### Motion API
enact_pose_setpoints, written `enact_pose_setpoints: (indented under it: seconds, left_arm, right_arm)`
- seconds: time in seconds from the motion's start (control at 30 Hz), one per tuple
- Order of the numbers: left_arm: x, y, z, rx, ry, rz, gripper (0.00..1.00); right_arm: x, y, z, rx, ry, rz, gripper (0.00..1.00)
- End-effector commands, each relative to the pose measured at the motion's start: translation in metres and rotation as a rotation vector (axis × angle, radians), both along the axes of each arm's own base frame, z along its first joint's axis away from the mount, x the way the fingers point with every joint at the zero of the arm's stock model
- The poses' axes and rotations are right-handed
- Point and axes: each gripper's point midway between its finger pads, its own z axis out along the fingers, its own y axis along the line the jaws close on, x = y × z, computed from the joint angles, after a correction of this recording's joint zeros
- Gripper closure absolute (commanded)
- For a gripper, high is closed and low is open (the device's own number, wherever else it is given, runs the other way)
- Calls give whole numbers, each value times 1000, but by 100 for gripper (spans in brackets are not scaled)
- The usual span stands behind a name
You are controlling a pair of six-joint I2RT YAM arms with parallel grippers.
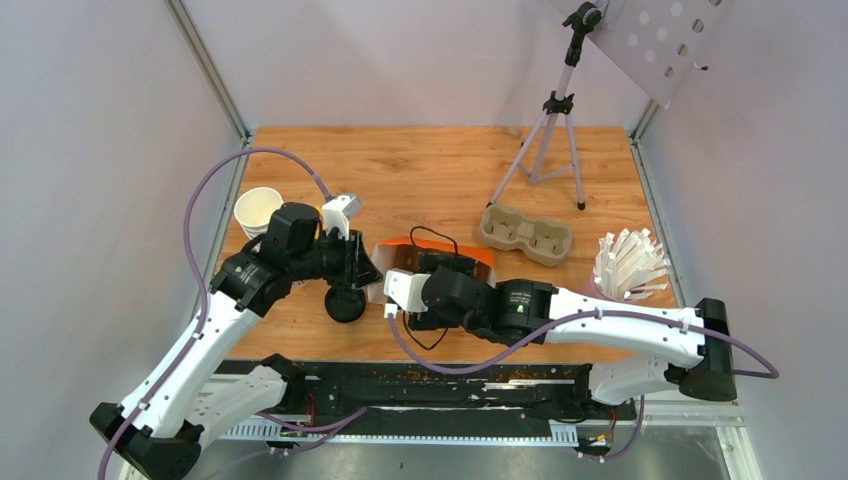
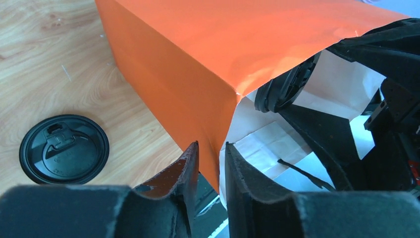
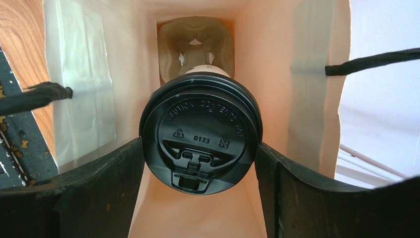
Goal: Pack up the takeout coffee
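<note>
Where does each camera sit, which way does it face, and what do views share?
Top external: fixed above and behind, looking down on the table; left arm and right arm show.
Left wrist: looks along its jaws, slightly open around the orange bag edge; loose lid nearby.
Right wrist: looks into the bag; its jaws hold a lidded cup.
Shared: all see the bag.

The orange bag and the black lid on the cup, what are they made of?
The orange bag looks like smooth, slightly shiny paper: it folds in sharp creases and is white inside. The black lid looks like moulded plastic, faintly glossy, with raised letters.
</note>
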Motion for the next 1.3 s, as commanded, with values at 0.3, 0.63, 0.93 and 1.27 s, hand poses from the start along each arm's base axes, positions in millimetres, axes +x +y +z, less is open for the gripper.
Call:
enact_pose_setpoints:
  seconds: [0.3,0.63,0.93,1.27]
  left_arm:
    - [2,1,8,-30,-3,45,53]
    - [1,2,4,-10,-28,12,87]
    - [-4,-2,4,-22,-66,-55,93]
    - [-9,-7,11,-53,-79,-87,92]
  right_arm:
    - [3,22,8,62,-4,-7,29]
    - [15,15,6,71,-52,-27,29]
    - [24,-3,-9,45,-91,-70,28]
    - [20,1,-19,49,-93,43,28]
